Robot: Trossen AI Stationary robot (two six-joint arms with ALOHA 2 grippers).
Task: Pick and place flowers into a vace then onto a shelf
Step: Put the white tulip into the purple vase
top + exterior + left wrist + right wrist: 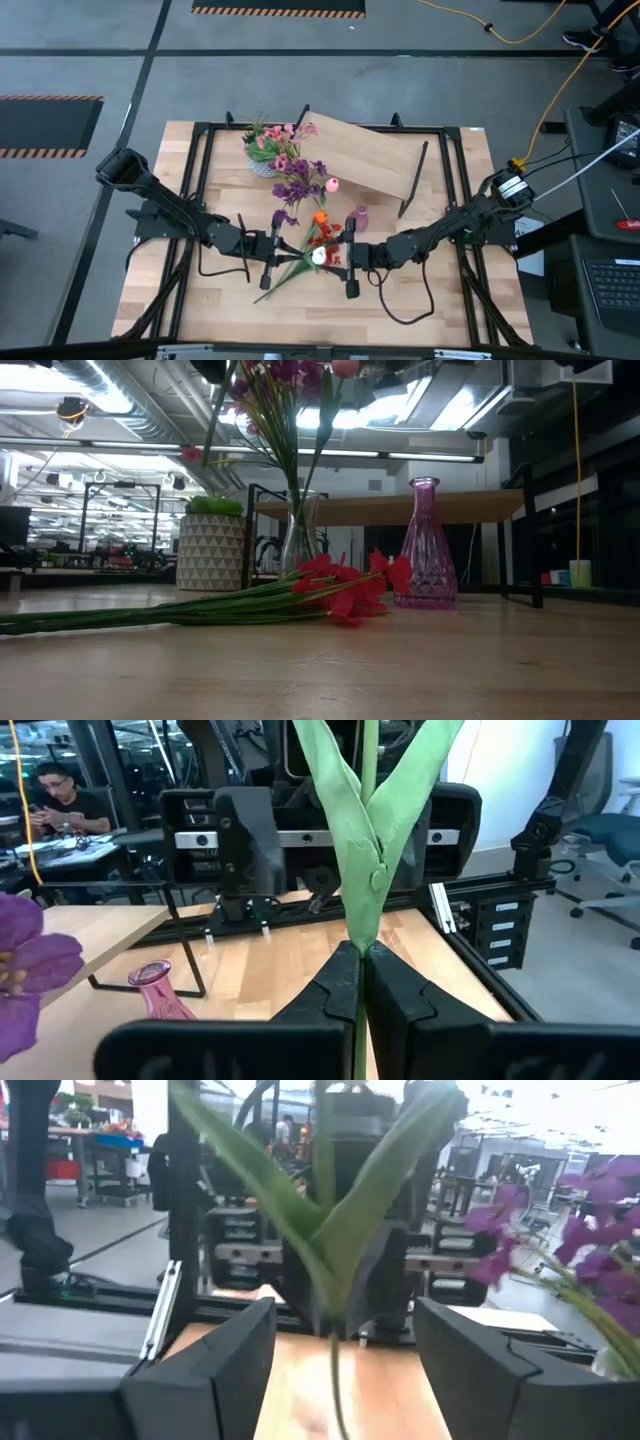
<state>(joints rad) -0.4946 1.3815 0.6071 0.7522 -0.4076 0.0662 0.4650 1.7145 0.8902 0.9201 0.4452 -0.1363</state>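
While your left gripper [362, 982] pinches the green-stemmed, long-leaved flower [365, 840] upright, your right gripper [345, 1370] hangs wide open around it, empty.

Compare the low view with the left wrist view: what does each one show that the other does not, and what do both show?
Only the low view shows the red flowers lying on the table, the clear vase holding stems, and the white patterned pot. Only the left wrist view shows the left tool shut on a green stem, with the right arm's tool facing it, and a person seated in the room. Both show the pink vase and the shelf.
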